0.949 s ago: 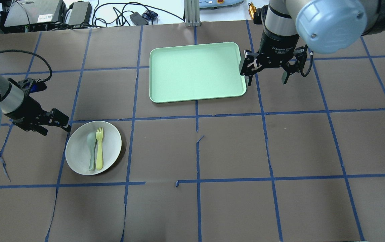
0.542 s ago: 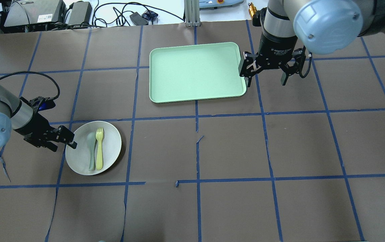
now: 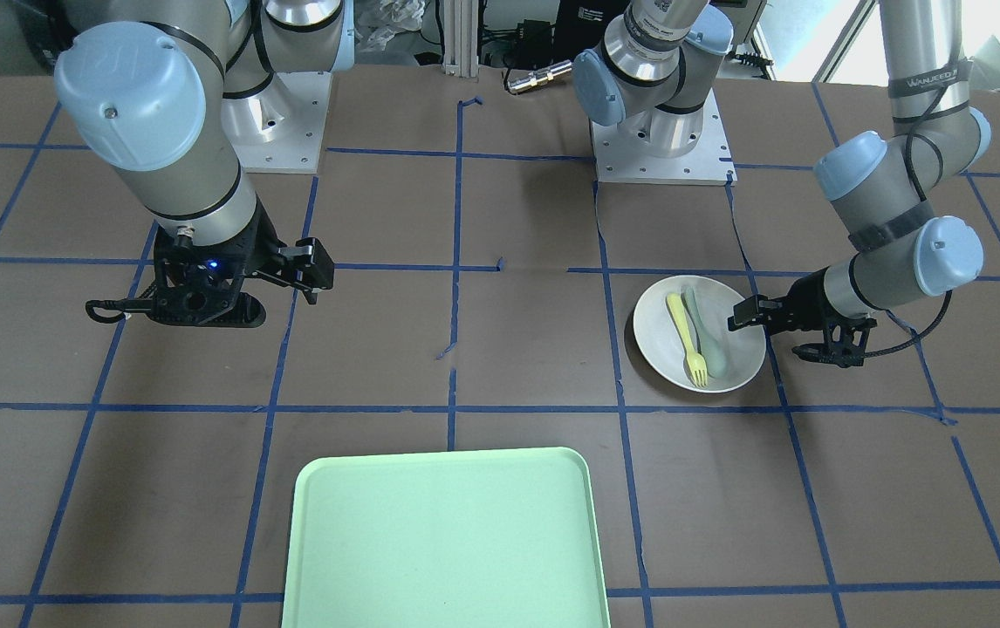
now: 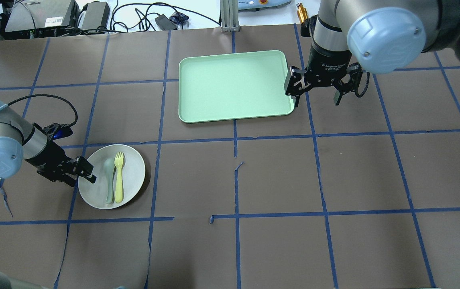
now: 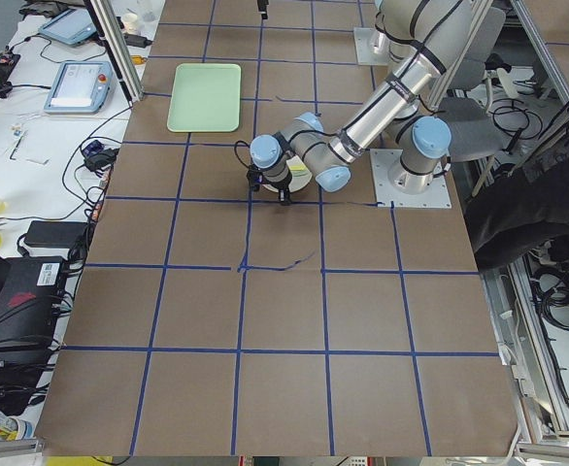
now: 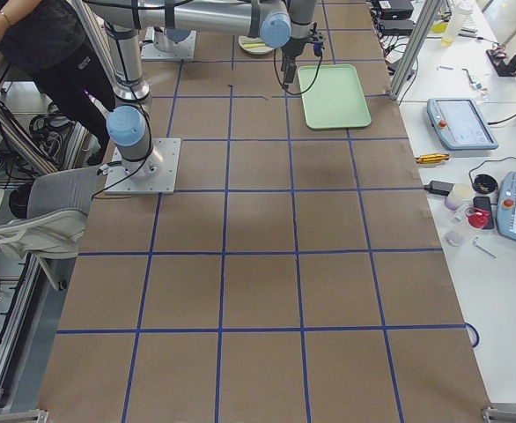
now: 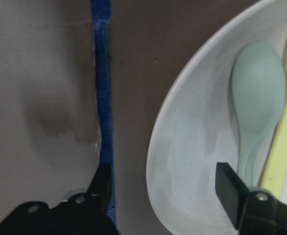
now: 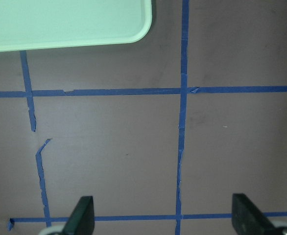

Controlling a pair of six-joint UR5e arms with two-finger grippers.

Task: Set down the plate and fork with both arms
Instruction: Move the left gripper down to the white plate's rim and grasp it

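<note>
The white plate [image 4: 131, 170] lies at the table's left with the pale-yellow fork [image 4: 119, 178] and a grey-green spoon [image 4: 109, 180] side by side in it. My left gripper [image 4: 82, 180] is open and low at the plate's left rim. In the left wrist view [image 7: 165, 183] one finger stands outside the rim and the other inside the plate [image 7: 192, 147], next to the spoon [image 7: 258, 88] and fork [image 7: 285, 132]. My right gripper [image 4: 316, 100] is open and empty, hanging just right of the mint-green tray [image 4: 234, 84], far from the plate.
The tray's corner shows at the top left of the right wrist view [image 8: 65, 24], above bare brown table with blue tape lines. Cables and boxes lie beyond the table's far edge. An operator stands behind the robot in both side views.
My left gripper has moved right and toward the near edge, from beside the plate to straddling its left rim. My right gripper has sunk slightly beside the tray.
</note>
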